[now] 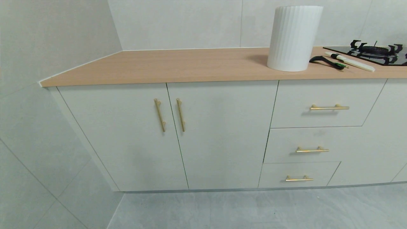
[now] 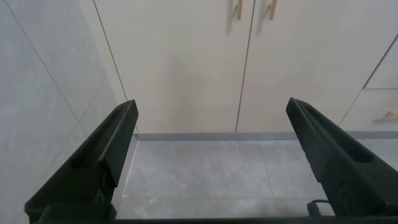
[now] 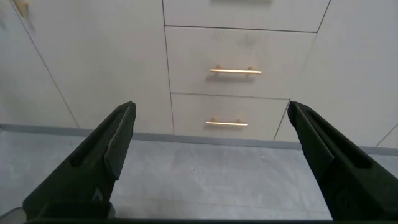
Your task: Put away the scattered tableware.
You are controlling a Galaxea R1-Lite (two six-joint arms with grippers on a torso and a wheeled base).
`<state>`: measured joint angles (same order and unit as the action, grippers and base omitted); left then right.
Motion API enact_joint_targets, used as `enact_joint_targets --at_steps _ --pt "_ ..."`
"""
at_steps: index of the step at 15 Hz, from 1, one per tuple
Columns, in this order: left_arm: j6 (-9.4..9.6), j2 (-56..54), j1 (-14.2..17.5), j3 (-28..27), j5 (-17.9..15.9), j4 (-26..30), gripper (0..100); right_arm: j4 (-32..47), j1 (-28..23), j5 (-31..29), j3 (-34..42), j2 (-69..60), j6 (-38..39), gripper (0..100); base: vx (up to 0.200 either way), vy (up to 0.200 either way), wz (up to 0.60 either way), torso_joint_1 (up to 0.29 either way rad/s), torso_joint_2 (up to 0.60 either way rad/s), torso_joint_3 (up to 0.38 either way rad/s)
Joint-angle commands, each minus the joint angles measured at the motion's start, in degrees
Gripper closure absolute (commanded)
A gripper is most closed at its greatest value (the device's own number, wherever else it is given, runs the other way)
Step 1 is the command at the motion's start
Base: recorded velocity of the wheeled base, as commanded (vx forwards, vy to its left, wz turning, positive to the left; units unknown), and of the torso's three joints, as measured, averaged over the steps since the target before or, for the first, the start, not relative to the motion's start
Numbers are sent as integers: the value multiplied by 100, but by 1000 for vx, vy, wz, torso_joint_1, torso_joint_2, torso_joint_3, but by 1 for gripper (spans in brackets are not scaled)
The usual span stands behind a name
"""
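Note:
On the wooden countertop (image 1: 178, 65) lie a black-handled utensil (image 1: 327, 61) and a long white utensil (image 1: 351, 62), just right of a tall white ribbed container (image 1: 294, 38). My left gripper (image 2: 211, 112) hangs low in front of the double cabinet doors (image 2: 249, 68), open, with nothing between its fingers. My right gripper (image 3: 211, 112) hangs low in front of the drawer stack (image 3: 239, 71), also open and empty. Both are well below the countertop.
A black gas hob (image 1: 376, 52) sits at the far right of the counter. Below are two doors with gold handles (image 1: 170, 114) and three drawers (image 1: 329, 107). A tiled wall (image 1: 38, 95) closes off the left side. Grey floor (image 1: 254, 210) lies in front.

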<state>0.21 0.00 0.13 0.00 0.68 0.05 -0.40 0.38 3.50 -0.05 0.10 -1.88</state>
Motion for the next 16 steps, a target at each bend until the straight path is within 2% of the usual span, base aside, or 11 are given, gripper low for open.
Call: enact_joint_targets --at_steps 1,2,6,11,16 --pt "32 0 4 0 2 4 0 14 -3 2 5 -10 21 0 0 0 0 0 0 0" --pt "94 0 4 0 2 4 0 14 -3 -7 5 -10 38 0 0 0 0 0 0 0" --pt "-56 9 4 0 2 4 0 14 -3 -25 5 -10 135 0 0 0 0 0 0 0" --pt "-56 9 4 0 2 4 0 14 -3 -25 5 -10 153 0 0 0 0 0 0 0" --pt "-56 9 4 0 2 4 0 14 -3 -25 5 -10 161 0 0 -200 0 7 0 2"
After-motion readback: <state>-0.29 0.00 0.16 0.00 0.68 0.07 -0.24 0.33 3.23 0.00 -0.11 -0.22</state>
